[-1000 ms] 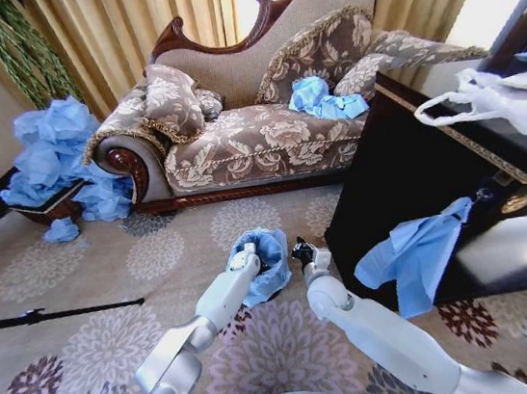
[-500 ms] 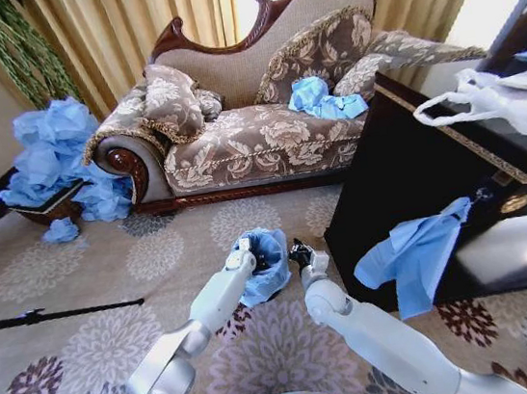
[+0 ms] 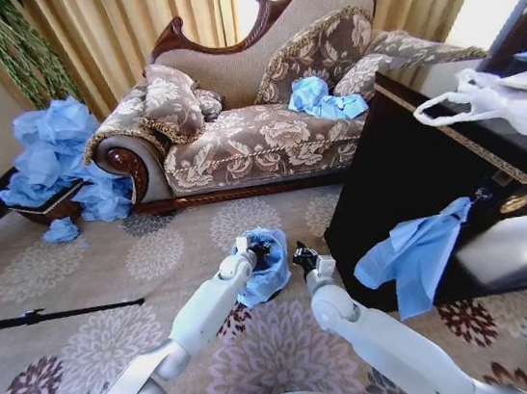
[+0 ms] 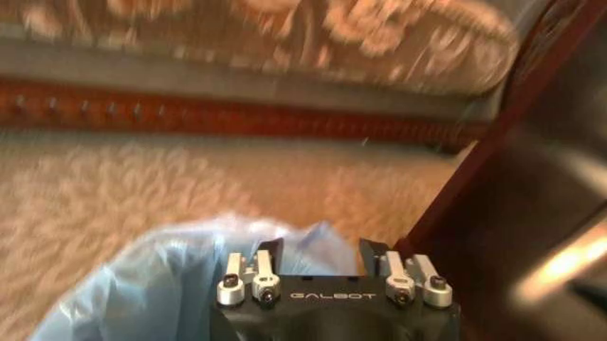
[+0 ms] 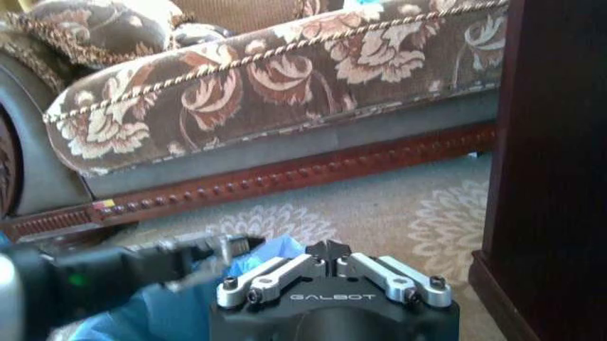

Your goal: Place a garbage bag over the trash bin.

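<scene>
From the head view, at the nine o'clock edge a heap of blue bags (image 3: 60,161) is lying piled against the end of the floral chaise sofa (image 3: 252,111), which is spanning the twelve o'clock region with another crumpled blue bag (image 3: 323,99) resting on its seat.

Near the centre, slightly toward six o'clock, the light-blue garbage bag (image 3: 270,264) is sitting draped over the trash bin (image 3: 259,253), whose dark opening is showing through the bag's mouth on the patterned carpet (image 3: 80,279). The left gripper (image 3: 248,250) is reaching in at the bag's nine o'clock side, over the bin's rim. The left wrist view adds what the head view hides: its fingers (image 4: 269,256) are standing spread apart, with the bag's film (image 4: 170,277) bunched beneath and beside them; whether they are touching the plastic I cannot tell.

Just past the bag's three o'clock side, the right gripper (image 3: 302,254) is hovering close to the bin. The right wrist view is showing its fingertips (image 5: 328,250) pressed together with nothing between them, the blue bag (image 5: 170,305) lying below and the left arm (image 5: 114,273) crossing in front.

Toward three o'clock, a dark wooden cabinet (image 3: 408,188) is standing with a blue bag (image 3: 416,250) hanging on its front and a white plastic bag (image 3: 499,103) lying on top.
</scene>
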Robot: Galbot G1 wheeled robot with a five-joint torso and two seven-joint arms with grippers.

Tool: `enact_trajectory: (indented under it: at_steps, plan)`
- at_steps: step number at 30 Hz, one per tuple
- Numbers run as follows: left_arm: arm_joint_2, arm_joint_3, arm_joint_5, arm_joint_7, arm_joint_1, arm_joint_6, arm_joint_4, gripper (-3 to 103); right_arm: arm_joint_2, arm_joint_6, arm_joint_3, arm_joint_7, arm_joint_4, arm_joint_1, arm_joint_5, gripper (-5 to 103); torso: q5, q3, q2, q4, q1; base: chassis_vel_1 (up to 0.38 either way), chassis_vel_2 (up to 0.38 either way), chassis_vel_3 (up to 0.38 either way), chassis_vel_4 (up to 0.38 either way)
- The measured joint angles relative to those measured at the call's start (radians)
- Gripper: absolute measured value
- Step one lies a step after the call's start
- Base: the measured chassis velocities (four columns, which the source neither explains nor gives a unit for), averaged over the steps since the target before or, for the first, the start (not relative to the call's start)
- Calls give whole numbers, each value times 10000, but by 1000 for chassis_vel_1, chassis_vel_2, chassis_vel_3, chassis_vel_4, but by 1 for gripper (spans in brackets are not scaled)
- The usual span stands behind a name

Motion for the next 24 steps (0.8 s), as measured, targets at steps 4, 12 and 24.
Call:
enact_trajectory:
  at_steps: [4, 12, 24]
  plan:
    - [539, -196, -403, -453, 204, -111, -1387, 76, -142, -36, 359, -326, 303, -428, -201, 0, 1, 0, 0, 3, 0, 0, 0, 0, 0]
    - [1807, -1076, -1058, -1049, 905, -119, -3663, 97, -483, 96, 867, -923, 1137, -1262, -865, 0, -1, 0, 1, 0, 1, 0, 0, 0, 0]
    - [4068, -3102, 3723, -530, 3678, -377, -6291, 100, -833, 787, 4059, -3510, 1923, -3987, -3609, 0, 0, 0, 1, -8, 0, 0, 0, 0, 0]
